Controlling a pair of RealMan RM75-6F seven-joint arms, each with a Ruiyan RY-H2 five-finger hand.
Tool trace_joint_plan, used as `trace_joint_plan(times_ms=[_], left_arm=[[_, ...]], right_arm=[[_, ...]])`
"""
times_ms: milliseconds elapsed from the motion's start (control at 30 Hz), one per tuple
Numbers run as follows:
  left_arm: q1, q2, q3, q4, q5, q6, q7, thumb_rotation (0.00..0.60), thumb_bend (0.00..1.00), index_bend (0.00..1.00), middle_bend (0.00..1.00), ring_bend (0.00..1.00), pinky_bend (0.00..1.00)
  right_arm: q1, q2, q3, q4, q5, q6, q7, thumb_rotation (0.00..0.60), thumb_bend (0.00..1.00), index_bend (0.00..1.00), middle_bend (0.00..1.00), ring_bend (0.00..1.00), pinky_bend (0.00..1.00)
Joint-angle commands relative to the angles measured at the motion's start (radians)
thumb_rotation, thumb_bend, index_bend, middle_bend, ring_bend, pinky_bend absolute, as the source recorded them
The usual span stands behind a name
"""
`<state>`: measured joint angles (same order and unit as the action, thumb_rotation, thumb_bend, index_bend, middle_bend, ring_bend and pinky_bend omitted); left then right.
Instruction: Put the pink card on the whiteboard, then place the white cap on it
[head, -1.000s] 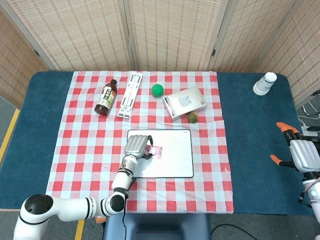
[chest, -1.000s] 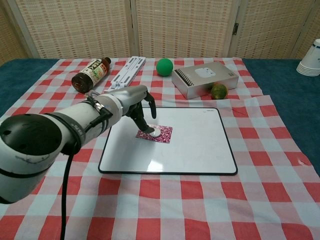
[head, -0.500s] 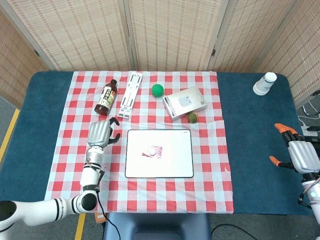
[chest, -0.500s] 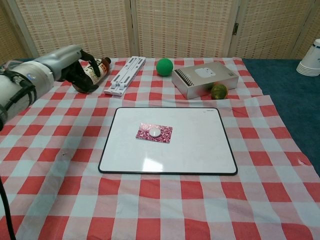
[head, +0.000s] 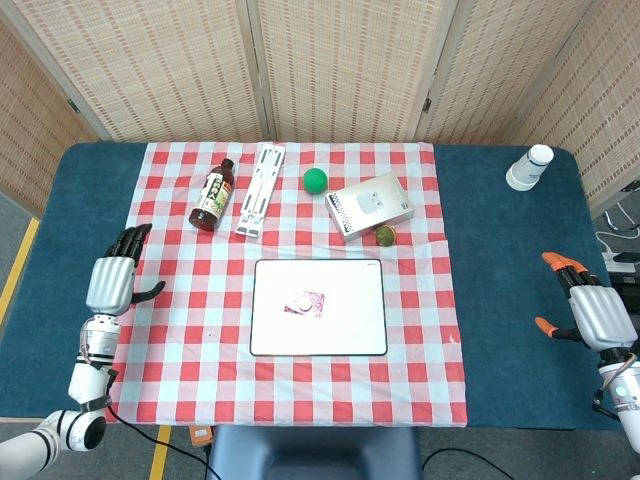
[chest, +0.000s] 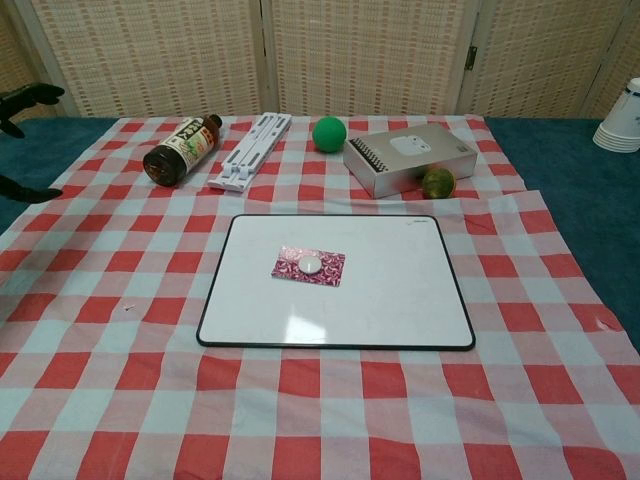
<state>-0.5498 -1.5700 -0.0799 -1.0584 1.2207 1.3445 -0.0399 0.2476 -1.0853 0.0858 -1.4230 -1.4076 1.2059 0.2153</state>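
The pink card (head: 310, 302) (chest: 309, 267) lies flat on the whiteboard (head: 350, 325) (chest: 400, 290), left of its middle. The white cap (head: 299, 301) (chest: 311, 264) sits on top of the card. My left hand (head: 113, 281) is far to the left over the blue table edge, fingers spread and empty; in the chest view only its dark fingertips (chest: 28, 96) show at the left border. At the far right my right hand (head: 585, 310) hovers open with nothing in it.
Behind the board lie a brown bottle (head: 213, 195) on its side, a white folding stand (head: 260, 187), a green ball (head: 315, 180), a grey box (head: 370, 206) and a small greenish ball (head: 385, 235). Stacked paper cups (head: 529, 167) stand at the back right.
My left hand let go of the cap on the card, lifted off the whiteboard and swung far left to the table edge. The right hand barely moved.
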Motion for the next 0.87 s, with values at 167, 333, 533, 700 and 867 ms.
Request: trace_joint_plan(times_ms=[167,333,533,700,867], left_arm=[[0.107,0.072,0.061,0.019,0.005,-0.024,0.242,0.600,0.17,0.00,0.00,0.00,0.00],[0.118,0.120,0.052,-0.036,0.011,-0.062,0.221,0.600,0.18,0.00,0.00,0.00,0.00],[0.128,0.127,0.034,-0.055,0.035,-0.054,0.207,0.600,0.18,0.00,0.00,0.00,0.00],[0.127,0.126,0.016,-0.059,0.052,-0.062,0.184,0.600,0.18,0.00,0.00,0.00,0.00],[0.131,0.122,0.005,-0.064,0.052,-0.085,0.166,0.600,0.18,0.00,0.00,0.00,0.00]], right_arm=[[-0.002,-0.004,0.003,-0.004,0.006,0.006,-0.014,0.600,0.15,0.01,0.06,0.00,0.26],[-0.006,-0.009,0.009,-0.005,0.018,0.016,-0.030,0.600,0.15,0.00,0.06,0.00,0.26],[-0.005,-0.014,0.005,-0.007,0.014,0.014,-0.043,0.600,0.15,0.01,0.06,0.00,0.26],[-0.004,-0.018,0.005,-0.005,0.017,0.011,-0.052,0.600,0.15,0.01,0.06,0.00,0.26],[-0.005,-0.020,0.005,-0.006,0.012,0.019,-0.051,0.600,0.15,0.01,0.06,0.00,0.26]])
